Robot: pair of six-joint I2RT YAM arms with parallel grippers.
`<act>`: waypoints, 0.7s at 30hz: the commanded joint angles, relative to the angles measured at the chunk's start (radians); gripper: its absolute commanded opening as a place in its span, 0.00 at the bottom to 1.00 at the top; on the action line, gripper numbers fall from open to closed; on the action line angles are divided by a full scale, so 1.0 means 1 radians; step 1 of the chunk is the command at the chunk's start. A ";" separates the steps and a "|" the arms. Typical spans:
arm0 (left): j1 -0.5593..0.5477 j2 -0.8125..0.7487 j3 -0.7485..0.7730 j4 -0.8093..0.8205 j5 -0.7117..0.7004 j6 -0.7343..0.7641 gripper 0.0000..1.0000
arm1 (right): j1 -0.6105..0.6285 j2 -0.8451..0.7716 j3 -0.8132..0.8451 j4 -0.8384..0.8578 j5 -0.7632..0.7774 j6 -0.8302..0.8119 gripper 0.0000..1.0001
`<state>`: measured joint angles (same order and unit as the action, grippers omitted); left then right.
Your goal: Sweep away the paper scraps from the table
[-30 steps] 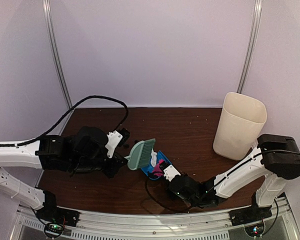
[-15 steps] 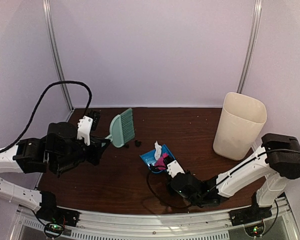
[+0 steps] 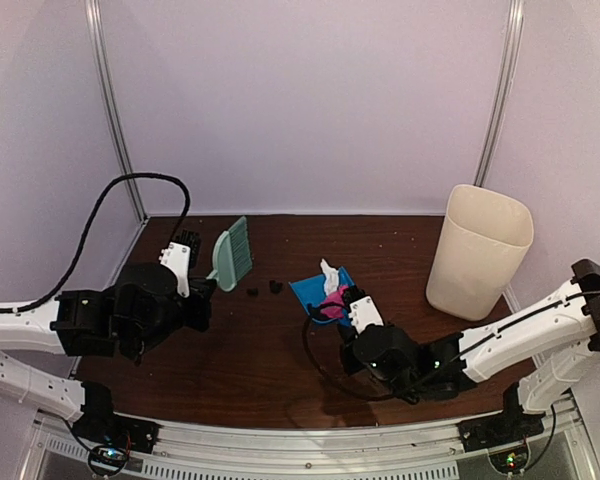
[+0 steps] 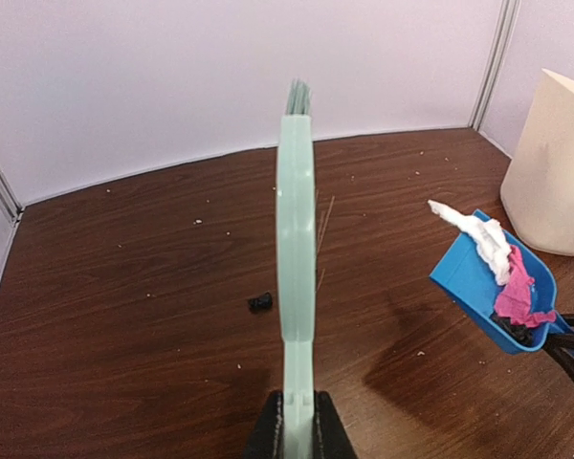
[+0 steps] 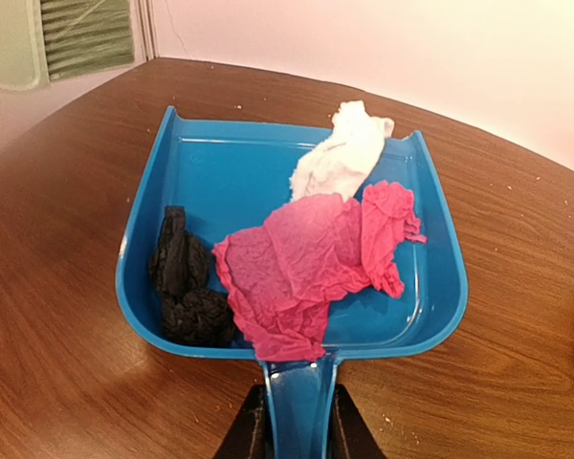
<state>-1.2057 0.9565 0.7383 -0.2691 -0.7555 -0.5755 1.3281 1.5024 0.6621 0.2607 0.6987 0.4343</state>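
A blue dustpan (image 5: 220,167) hangs a little above the table (image 3: 400,250), and my right gripper (image 5: 297,421) is shut on its handle. Inside it lie pink (image 5: 306,263), white (image 5: 344,158) and black (image 5: 187,282) paper scraps. In the top view the dustpan (image 3: 310,292) is at mid-table, with the right gripper (image 3: 352,318) just in front of it. My left gripper (image 4: 297,430) is shut on the handle of a mint-green brush (image 4: 296,239), held upright off the wood. Two small black scraps (image 3: 252,291) (image 3: 275,286) lie on the table between brush (image 3: 232,252) and dustpan; one (image 4: 260,302) shows left of the brush.
A tall cream bin (image 3: 478,250) stands at the back right; it also shows in the left wrist view (image 4: 555,172). A black cable (image 3: 130,185) loops above the left arm. Pale crumbs speckle the wood. A metal rail (image 3: 310,440) runs along the front edge.
The left arm has swung the brush away from the dustpan to the back left. The right gripper has carried the dustpan up and towards the back. Two black scraps now lie exposed.
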 commanded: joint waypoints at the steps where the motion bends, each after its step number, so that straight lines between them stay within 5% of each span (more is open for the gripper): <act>1: 0.023 0.026 -0.006 0.087 -0.023 -0.008 0.00 | 0.003 -0.110 0.043 -0.158 0.051 0.066 0.00; 21: 0.117 0.048 -0.041 0.149 0.126 0.017 0.00 | -0.083 -0.472 0.323 -0.800 0.098 0.277 0.00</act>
<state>-1.0985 1.0088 0.7044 -0.1837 -0.6529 -0.5697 1.2961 1.0840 0.9314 -0.3874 0.7757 0.6693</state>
